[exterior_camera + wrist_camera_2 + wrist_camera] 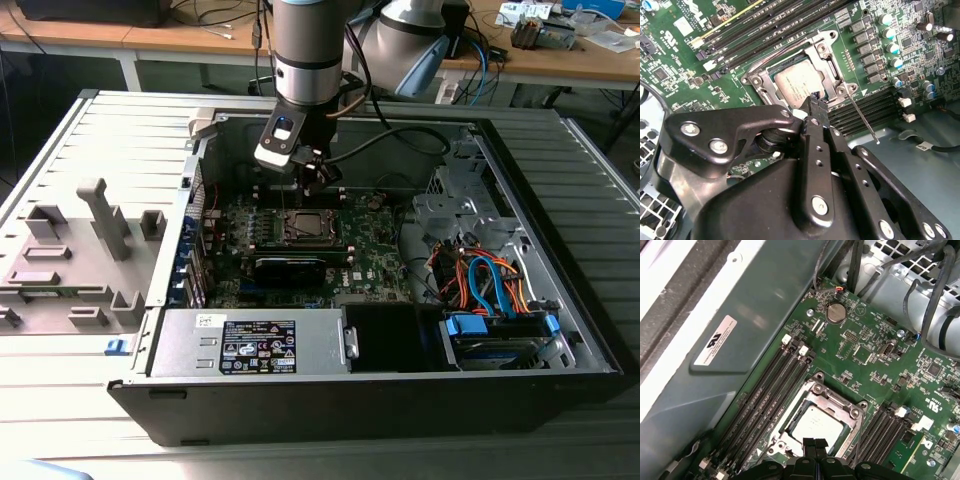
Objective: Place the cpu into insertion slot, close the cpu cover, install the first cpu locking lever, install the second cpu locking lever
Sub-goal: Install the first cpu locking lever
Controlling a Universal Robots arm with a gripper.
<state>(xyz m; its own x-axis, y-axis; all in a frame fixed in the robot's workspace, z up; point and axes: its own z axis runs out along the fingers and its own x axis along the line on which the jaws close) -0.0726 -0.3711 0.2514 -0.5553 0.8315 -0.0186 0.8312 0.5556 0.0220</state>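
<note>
Grey slatted counter (80,135) carries open computer case (400,395), green motherboard (875,370) inside. Cpu (792,82) sits in insertion slot (307,226), cpu cover (832,396) flat around it. Gripper (815,98) just above slot edge, jaws clenched together, grasping nothing. Thin locking lever (863,119) juts out beside slot.

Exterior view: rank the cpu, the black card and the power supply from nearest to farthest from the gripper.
1. cpu, directly under the gripper.
2. black card, just past the cpu, on the camera's side.
3. power supply, farthest, closest to the camera.
</note>
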